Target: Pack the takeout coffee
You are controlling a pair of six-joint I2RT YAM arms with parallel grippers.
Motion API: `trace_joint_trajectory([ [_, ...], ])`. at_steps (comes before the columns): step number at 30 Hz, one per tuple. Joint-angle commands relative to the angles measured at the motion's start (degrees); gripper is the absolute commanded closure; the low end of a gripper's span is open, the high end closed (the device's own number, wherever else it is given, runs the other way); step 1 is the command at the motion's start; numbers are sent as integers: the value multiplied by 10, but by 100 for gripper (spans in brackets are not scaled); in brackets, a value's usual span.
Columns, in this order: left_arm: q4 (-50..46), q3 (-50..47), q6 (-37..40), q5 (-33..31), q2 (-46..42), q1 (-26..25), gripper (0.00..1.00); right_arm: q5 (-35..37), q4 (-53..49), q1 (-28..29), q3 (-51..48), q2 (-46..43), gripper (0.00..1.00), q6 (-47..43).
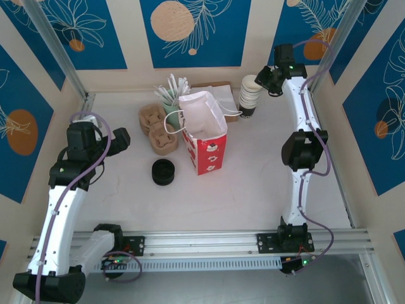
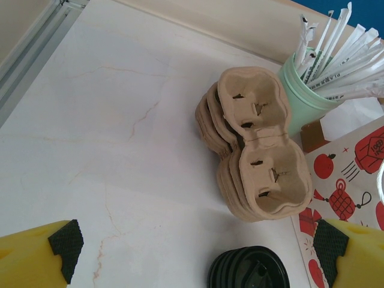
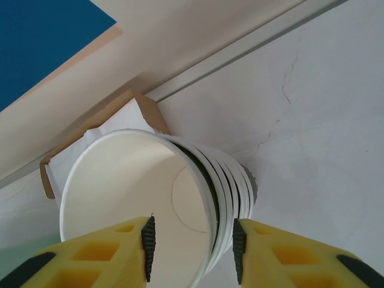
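A dark cup is at the bottom of the white cup stack. A stack of lidless white cups (image 1: pixel 249 95) stands at the back right, and my right gripper (image 1: pixel 271 81) is over it. In the right wrist view the right gripper (image 3: pixel 192 243) is open and straddles the rim of the top cup (image 3: pixel 120 180), one finger inside and one outside the stack. My left gripper (image 1: pixel 120 140) hovers open at the left. In its wrist view the left gripper (image 2: pixel 198 252) holds nothing, with the black lid stack (image 2: pixel 249 270) just below it.
A red and white paper bag (image 1: pixel 204 133) stands open mid-table. Left of it lie stacked cardboard cup carriers (image 1: pixel 157 128) and the black lids (image 1: pixel 163 171). A green cup of straws (image 1: pixel 172 101) and a napkin box (image 1: pixel 221 95) sit at the back. Walls close in on both sides.
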Motion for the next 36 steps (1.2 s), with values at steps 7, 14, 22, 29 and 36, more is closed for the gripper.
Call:
trace_joint_trajectory([
  [7, -19, 18, -2, -3, 1, -5, 0, 8, -5, 4, 31, 21, 65, -10],
  [14, -24, 20, -3, -8, -1, -5, 0, 6, -3, 4, 36, 28, 68, -11],
  [22, -32, 20, -2, -12, -3, -5, 0, 1, -5, 4, 45, 28, 84, -15],
  [29, -35, 28, -1, -13, -3, -4, 0, -2, -26, 3, 76, 25, 99, -24],
  [36, -41, 46, 1, -11, 0, -5, 0, -15, -45, 3, 110, -11, 100, -31],
])
